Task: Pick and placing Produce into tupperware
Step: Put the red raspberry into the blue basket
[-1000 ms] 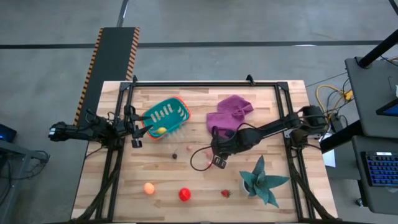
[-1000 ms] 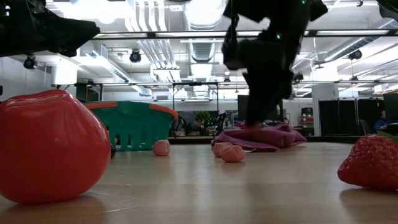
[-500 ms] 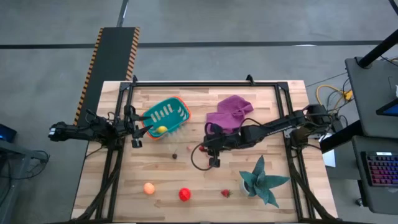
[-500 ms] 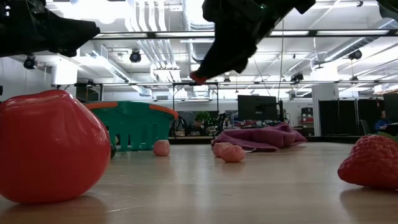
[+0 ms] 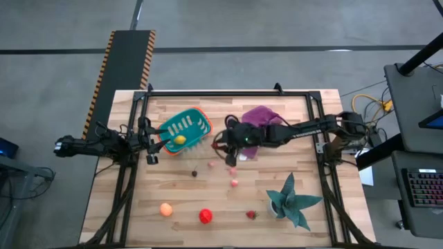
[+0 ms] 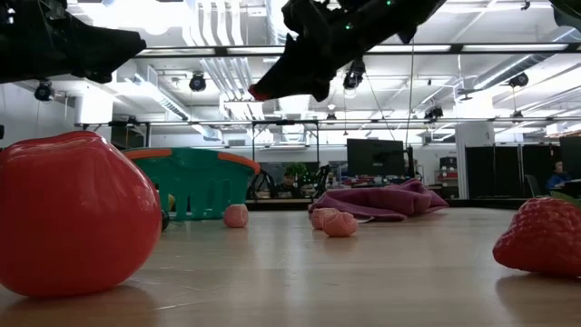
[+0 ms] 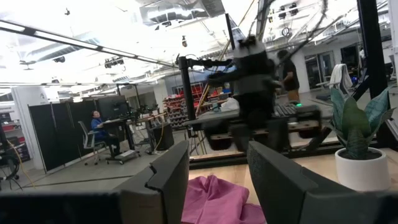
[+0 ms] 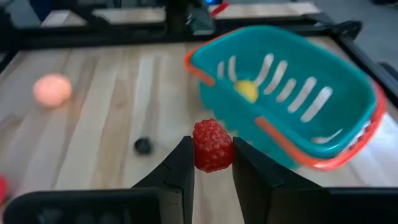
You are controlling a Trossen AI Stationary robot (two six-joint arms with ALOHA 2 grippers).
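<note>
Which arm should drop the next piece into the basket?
The right. Its claw is shut on the red raspberry, raised above the table beside the teal basket. The left claw sits at the basket's other side.

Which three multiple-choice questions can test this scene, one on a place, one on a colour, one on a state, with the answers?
1. Where is the yellow fruit?
A. On the purple cloth
B. Inside the teal basket
C. Beside the plant

2. What colour is the piece between the right pincer's fingers?
A. Red
B. Green
C. Blue

3. What state is the right pincer in?
A. Wide open and empty
B. Resting on the table
C. Shut on a berry, in the air

Answers:
1 B: the yellow fruit lies within the basket.
2 A: the raspberry is red.
3 C: the right pincer clamps it above the table.
</note>
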